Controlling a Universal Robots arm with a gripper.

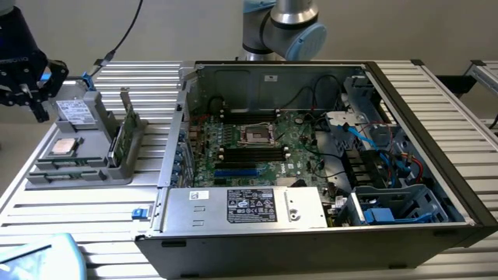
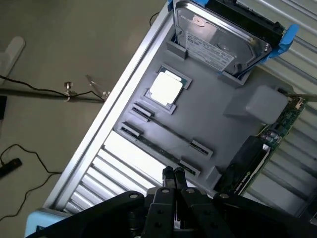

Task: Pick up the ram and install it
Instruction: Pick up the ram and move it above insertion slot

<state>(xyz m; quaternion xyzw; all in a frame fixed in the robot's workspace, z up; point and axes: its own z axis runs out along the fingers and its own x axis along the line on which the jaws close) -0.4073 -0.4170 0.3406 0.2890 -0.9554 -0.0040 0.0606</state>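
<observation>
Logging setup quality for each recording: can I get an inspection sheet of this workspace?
Surface: slatted metal table carrying an open computer case and a grey parts holder.
Job's things: ram on edge in the holder; motherboard exposed in the case.
Clutter: hard drive, processor chip and green card, all in the holder.
Grippers: gripper shut, empty, above the holder near the ram.
Cables: black, blue and red wiring inside the case; loose leads on the floor.
Surroundings: pale floor; light-blue object by the table's corner.
</observation>
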